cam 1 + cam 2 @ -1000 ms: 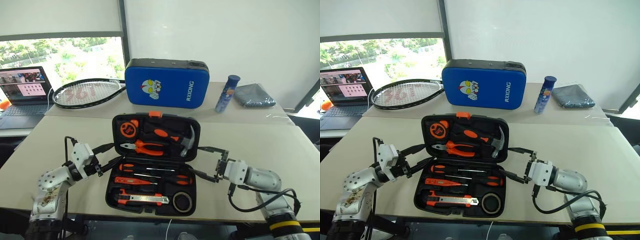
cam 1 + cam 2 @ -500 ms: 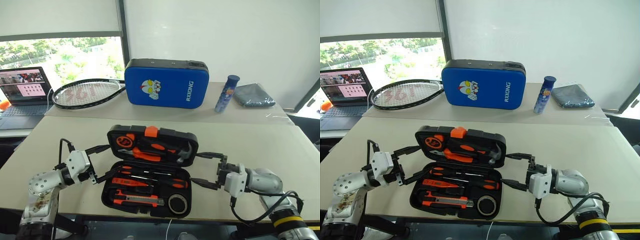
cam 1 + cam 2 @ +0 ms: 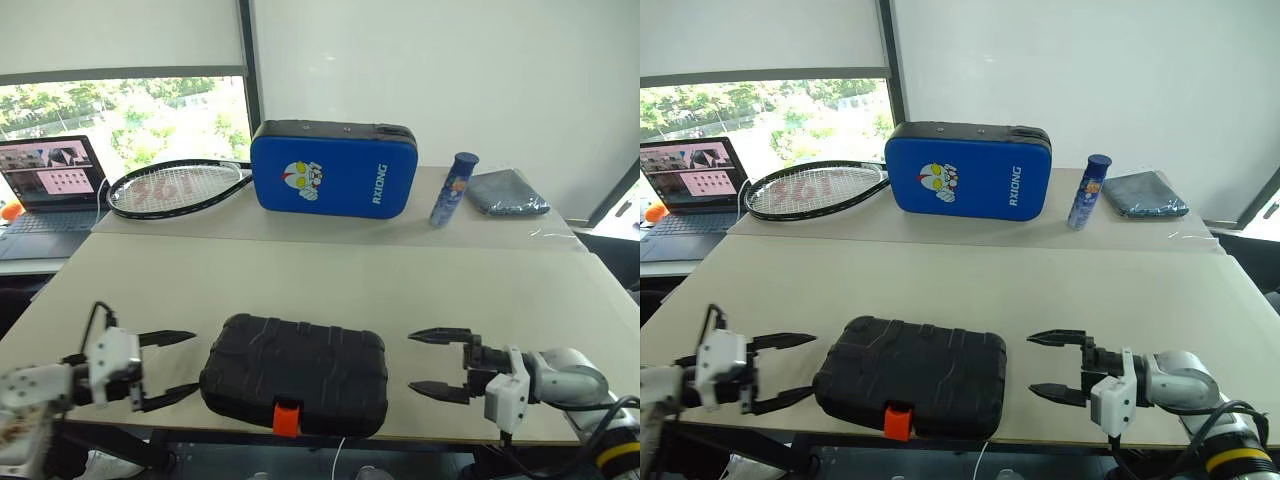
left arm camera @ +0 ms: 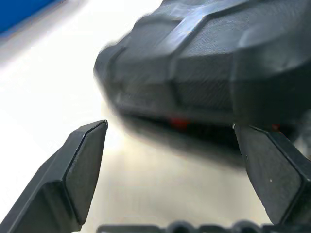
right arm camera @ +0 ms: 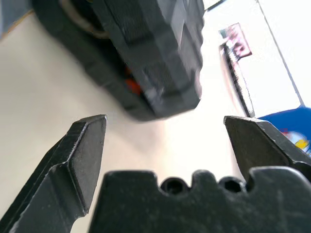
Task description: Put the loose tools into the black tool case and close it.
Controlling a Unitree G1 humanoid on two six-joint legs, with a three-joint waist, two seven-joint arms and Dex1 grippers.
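Black tool case [image 3: 293, 372] — lid down — between parted claws.

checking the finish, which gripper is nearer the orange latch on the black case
Left, by a small margin. The left gripper hangs open just off the black tool case's left end. The right gripper is open a little farther off its right end. The orange latch sits left of centre.

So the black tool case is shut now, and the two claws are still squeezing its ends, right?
Not quite. The black tool case is not fully shut, and in the left eye view the left claw and right claw stand open, clear of its ends.
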